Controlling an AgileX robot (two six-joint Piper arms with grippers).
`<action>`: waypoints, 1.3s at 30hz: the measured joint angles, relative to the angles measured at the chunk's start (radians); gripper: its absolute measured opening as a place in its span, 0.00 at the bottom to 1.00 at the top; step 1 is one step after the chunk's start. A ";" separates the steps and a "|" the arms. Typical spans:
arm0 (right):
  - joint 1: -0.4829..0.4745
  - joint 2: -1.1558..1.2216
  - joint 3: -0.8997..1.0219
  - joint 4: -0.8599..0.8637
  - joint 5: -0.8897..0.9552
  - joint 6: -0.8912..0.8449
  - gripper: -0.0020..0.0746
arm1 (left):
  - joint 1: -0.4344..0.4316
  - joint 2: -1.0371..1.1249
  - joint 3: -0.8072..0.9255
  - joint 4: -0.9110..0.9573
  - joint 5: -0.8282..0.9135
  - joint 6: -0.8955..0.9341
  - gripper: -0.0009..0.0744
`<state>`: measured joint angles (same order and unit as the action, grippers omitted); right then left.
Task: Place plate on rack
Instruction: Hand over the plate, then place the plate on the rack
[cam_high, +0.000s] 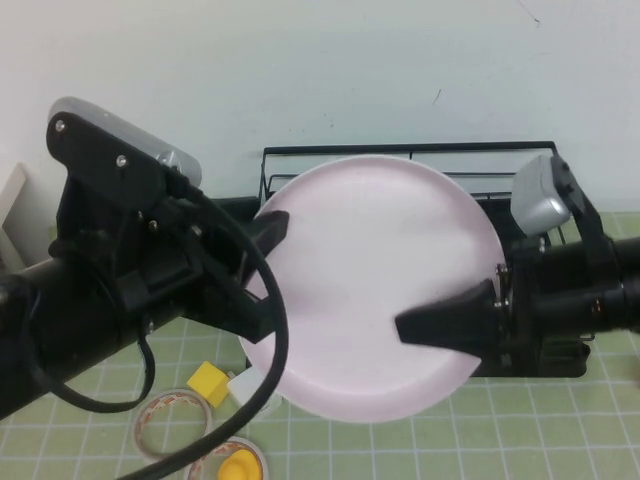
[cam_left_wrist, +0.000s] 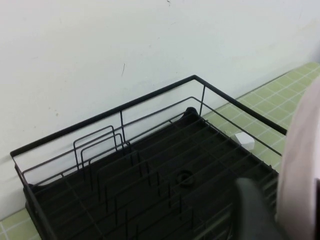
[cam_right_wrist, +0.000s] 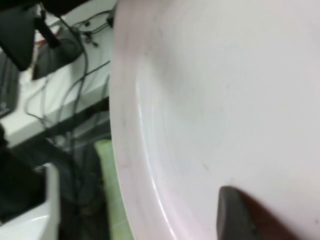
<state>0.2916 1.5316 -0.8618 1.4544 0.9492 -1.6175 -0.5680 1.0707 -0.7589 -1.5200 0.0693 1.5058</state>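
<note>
Where the green gridded mat (cam_high: 420, 440) runs nearest the robot, a tape ring (cam_high: 165, 425), a yellow block (cam_high: 208, 383) and a yellow-centred ring (cam_high: 238, 465) lie at the left, partly cut off. Above them the plate (cam_high: 375, 285), round, plain, pale pink-white with a shallow rim, is held up facing the camera, hiding most of the rack (cam_high: 420, 165) behind it. The left gripper (cam_high: 262, 275) straddles its left edge, fingers apart on either side; whether they press it I cannot tell. The right gripper (cam_high: 440, 328) has one dark finger (cam_right_wrist: 237, 215) across the plate's face at the right edge; its other finger is hidden, so its grip is unclear. Beyond, the rack's tray (cam_left_wrist: 165, 185) lies open before the wall.
</note>
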 joint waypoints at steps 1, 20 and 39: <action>0.000 0.000 -0.011 -0.002 -0.011 -0.004 0.44 | 0.000 0.000 0.000 0.000 -0.003 -0.005 0.33; 0.002 0.145 -0.504 -0.436 -0.297 -0.178 0.43 | 0.000 -0.416 0.132 -0.237 -0.494 -0.016 0.14; -0.099 0.761 -1.169 -0.439 -0.136 -0.070 0.43 | 0.000 -0.760 0.503 -0.228 -0.069 -0.227 0.01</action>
<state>0.1924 2.2922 -2.0311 1.0156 0.8135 -1.6873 -0.5680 0.3111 -0.2561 -1.7479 0.0000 1.2790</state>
